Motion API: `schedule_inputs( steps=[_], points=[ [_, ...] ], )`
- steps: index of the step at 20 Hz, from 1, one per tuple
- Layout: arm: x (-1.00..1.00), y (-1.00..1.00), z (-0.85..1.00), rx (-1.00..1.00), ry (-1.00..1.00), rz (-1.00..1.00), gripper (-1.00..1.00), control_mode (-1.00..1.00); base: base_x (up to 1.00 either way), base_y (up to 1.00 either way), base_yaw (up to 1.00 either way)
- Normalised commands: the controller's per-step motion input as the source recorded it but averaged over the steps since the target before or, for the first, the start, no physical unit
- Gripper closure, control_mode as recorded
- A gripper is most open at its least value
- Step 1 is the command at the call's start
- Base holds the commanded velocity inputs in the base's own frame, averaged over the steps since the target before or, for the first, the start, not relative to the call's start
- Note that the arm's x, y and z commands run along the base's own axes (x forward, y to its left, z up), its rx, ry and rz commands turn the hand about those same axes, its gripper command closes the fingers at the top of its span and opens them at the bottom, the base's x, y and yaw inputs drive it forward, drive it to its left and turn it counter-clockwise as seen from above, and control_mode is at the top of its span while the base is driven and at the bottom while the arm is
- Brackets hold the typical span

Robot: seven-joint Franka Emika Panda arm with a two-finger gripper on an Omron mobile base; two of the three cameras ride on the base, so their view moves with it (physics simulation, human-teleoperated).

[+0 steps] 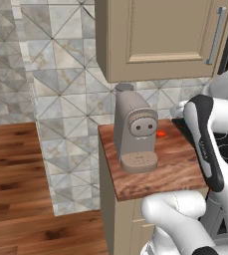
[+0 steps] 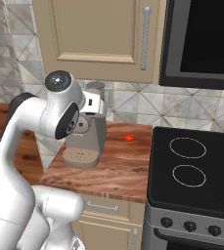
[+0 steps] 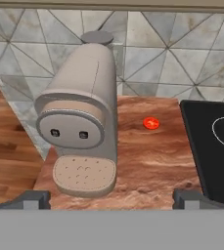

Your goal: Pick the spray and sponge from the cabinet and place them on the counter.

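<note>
The beige cabinet (image 1: 155, 35) (image 2: 94, 34) hangs above the counter with its door shut, its grey bar handle (image 1: 216, 35) (image 2: 145, 38) on the right side. The spray and the sponge are hidden. The reddish-brown counter (image 1: 170, 167) (image 2: 118, 168) (image 3: 152, 161) lies below. My gripper (image 3: 111, 199) hovers above the counter's front part and looks down at it. It is open and its two fingertips (image 3: 33, 197) stand far apart with nothing between them.
A big grey coffee machine (image 1: 134, 129) (image 2: 86, 141) (image 3: 81, 127) stands on the counter's left half. A small red-orange thing (image 1: 161, 133) (image 2: 128, 138) (image 3: 151, 123) lies behind it to the right. A black stovetop (image 2: 196, 166) (image 3: 209, 146) adjoins the counter on the right, under a dark appliance (image 2: 201, 39).
</note>
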Motion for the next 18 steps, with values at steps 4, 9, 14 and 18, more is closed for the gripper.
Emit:
schedule_inputs(
  steps=[4,9,14,18],
  points=[
    [-0.18,-0.28,0.18,-0.08,-0.06,0.00,-1.00,-1.00,0.00,0.00,0.00],
    [-0.21,-0.26,0.21,-0.03,-0.08,0.00,-1.00,-1.00,0.00,0.00,0.00],
    [-0.17,-0.28,0.24,0.00,-0.09,0.00,-1.00,-1.00,0.00,0.00,0.00],
    [-0.18,-0.32,0.29,0.00,-0.11,0.00,-1.00,-1.00,0.00,0.00,0.00]
  ],
)
